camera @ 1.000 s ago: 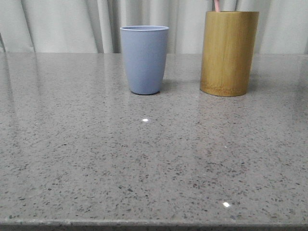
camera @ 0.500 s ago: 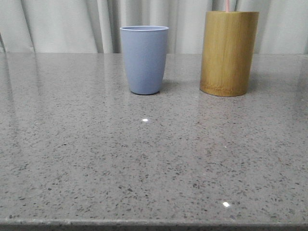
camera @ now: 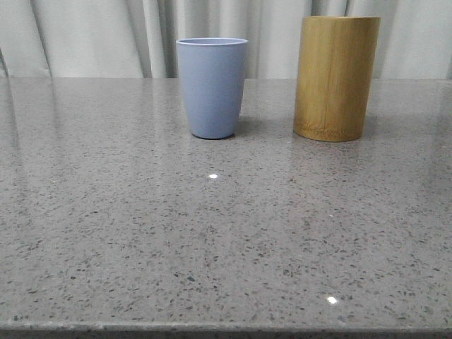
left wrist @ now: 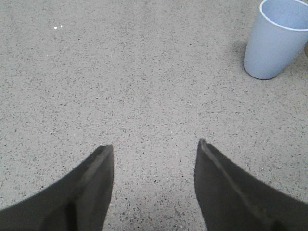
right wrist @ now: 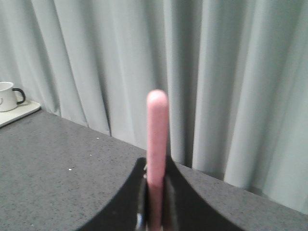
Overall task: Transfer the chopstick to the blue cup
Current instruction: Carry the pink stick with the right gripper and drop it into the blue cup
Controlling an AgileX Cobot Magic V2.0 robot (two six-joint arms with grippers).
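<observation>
The pale blue cup [camera: 212,87] stands upright at the back of the table, left of a taller bamboo cylinder [camera: 336,78]. In the right wrist view my right gripper [right wrist: 156,166] is shut on the pink chopstick [right wrist: 156,139], whose rounded end sticks out past the fingertips toward the curtain. My left gripper [left wrist: 155,147] hangs open over bare tabletop, nothing between its dark fingers [left wrist: 91,187]. The blue cup [left wrist: 275,41] also shows in the left wrist view, well away from that gripper, its inside looking empty.
The grey speckled table [camera: 212,240] stretches wide in front of the cups. A pale curtain [camera: 92,35] hangs behind the table. A white mug with a dark handle [right wrist: 8,95] sits on a light tray [right wrist: 19,113] at the edge of the right wrist view.
The pink chopstick tip that stuck up above the bamboo cylinder's rim in the front view has risen out of the picture; nothing shows above the rim now.
</observation>
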